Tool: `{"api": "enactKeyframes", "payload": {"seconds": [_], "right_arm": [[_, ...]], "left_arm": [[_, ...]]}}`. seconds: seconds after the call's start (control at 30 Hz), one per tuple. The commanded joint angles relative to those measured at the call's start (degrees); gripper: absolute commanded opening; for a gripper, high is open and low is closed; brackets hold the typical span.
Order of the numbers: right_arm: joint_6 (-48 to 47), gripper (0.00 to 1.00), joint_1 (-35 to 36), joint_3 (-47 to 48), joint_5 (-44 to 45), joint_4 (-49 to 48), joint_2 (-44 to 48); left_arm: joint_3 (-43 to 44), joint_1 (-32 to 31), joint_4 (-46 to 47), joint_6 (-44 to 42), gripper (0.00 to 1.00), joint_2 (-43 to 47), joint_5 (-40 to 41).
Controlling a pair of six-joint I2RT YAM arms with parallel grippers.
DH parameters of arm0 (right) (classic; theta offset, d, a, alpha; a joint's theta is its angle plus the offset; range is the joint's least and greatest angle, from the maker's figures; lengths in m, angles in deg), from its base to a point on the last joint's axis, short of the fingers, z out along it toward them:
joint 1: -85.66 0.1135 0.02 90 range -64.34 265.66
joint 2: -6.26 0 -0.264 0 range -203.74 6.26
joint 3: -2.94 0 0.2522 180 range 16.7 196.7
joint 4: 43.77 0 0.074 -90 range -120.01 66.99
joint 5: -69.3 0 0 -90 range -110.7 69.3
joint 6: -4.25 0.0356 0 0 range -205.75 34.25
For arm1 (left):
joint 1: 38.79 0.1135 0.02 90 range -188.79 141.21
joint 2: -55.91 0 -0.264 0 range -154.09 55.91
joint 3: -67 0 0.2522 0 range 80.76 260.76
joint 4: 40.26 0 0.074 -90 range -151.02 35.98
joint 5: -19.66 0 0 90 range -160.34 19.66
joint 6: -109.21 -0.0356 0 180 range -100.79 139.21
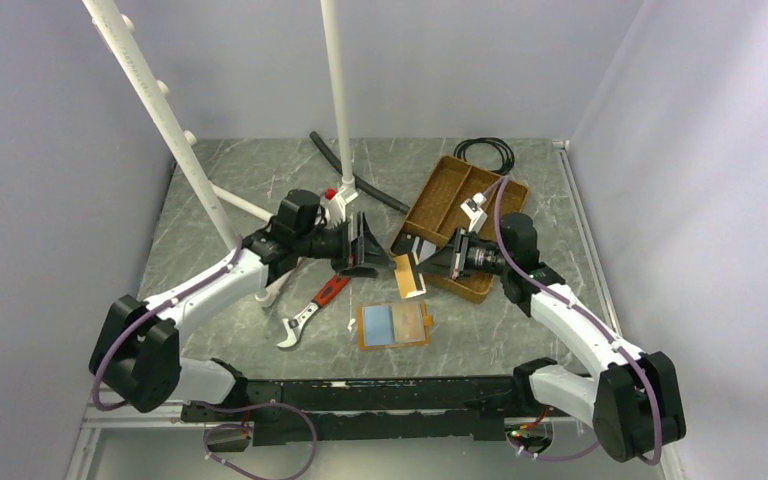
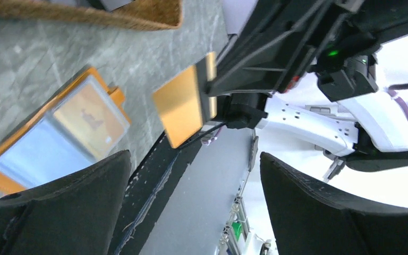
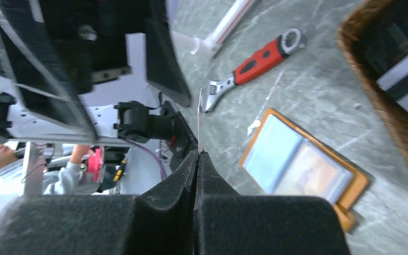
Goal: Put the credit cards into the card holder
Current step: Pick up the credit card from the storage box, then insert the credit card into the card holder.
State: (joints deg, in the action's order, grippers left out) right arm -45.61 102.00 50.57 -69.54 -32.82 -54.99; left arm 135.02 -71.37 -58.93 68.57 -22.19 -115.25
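The card holder (image 1: 393,325) lies open on the table, orange-tan with bluish and tan panels; it also shows in the left wrist view (image 2: 58,138) and the right wrist view (image 3: 303,167). My right gripper (image 1: 428,266) (image 3: 197,154) is shut on a gold-faced credit card (image 1: 409,276), held above the table left of the tray. The card is edge-on in the right wrist view (image 3: 200,119) and face-on in the left wrist view (image 2: 183,103). My left gripper (image 1: 368,250) (image 2: 194,212) is open and empty, just left of that card. More dark and white cards (image 1: 421,245) (image 3: 404,74) lie in the tray.
The brown divided tray (image 1: 480,195) (image 3: 374,101) sits at the back right. A red-handled wrench (image 1: 312,305) (image 3: 255,61) lies left of the card holder. White pipes (image 1: 340,90), a black hose (image 1: 360,180) and a black cable loop (image 1: 485,152) are at the back.
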Motion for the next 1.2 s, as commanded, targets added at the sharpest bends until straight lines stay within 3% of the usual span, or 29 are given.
{"api": "enactKeyframes", "payload": {"seconds": [0.0,0.1,0.23,0.37,0.63,0.7,0.73,0.77,0.8,0.87,0.9,1.0,1.13,1.17], "right_arm": [[10.7,0.0,1.8,-2.1,-2.9,-15.7,0.6],[14.5,0.0,1.9,-3.6,-1.6,-20.2,1.4],[18.5,0.0,4.1,-4.1,-0.7,-25.5,0.0],[21.3,0.0,6.3,-5.0,0.7,-29.2,-0.6],[21.5,0.0,7.0,-6.9,2.6,-28.9,0.1],[15.3,0.01,6.7,-5.7,3.6,-19.6,0.6],[6.7,0.23,6.5,-2.5,8.7,-6.5,1.0],[-1.4,0.39,7.0,2.5,16.3,7.3,0.9],[-7.0,0.47,7.6,4.8,20.8,14.7,-0.5],[-12.1,0.52,7.9,5.8,19.0,19.2,-4.1],[-12.8,0.49,8.1,5.4,16.7,19.3,-5.9],[-13.9,0.18,9.8,3.9,13.9,17.6,-9.8],[-13.7,0.0,12.2,2.2,15.8,13.1,-13.8],[-13.7,0.0,12.5,2.0,16.9,12.4,-14.5]], "left_arm": [[-6.1,0.0,7.1,7.1,0.96,6.3,4.9],[-12.1,0.0,15.6,12.6,0.96,8.7,6.1],[-17.8,-0.3,35.3,20.3,0.91,6.6,2.3],[-17.9,-1.8,39.4,18.8,0.8,6.3,2.6],[-18.0,-2.7,27.8,13.2,0.13,9.1,6.8],[-17.9,-2.7,24.4,10.8,0.04,9.9,6.5],[-16.7,-2.5,17.8,7.7,0.0,10.7,7.3],[-14.5,-2.4,9.2,3.6,0.0,11.1,9.0],[-12.3,-2.4,-1.0,-1.0,0.0,10.6,10.1],[-10.4,-2.1,-9.8,-5.7,0.0,7.4,6.9],[-10.4,-1.7,-11.1,-6.6,0.0,5.2,3.2],[-10.7,-1.3,-13.4,-8.6,0.0,0.8,0.2],[-13.5,-0.2,-3.7,-4.0,0.0,-1.8,-3.9],[-13.8,-0.2,-1.0,-2.4,0.0,-3.2,-4.7]]}}
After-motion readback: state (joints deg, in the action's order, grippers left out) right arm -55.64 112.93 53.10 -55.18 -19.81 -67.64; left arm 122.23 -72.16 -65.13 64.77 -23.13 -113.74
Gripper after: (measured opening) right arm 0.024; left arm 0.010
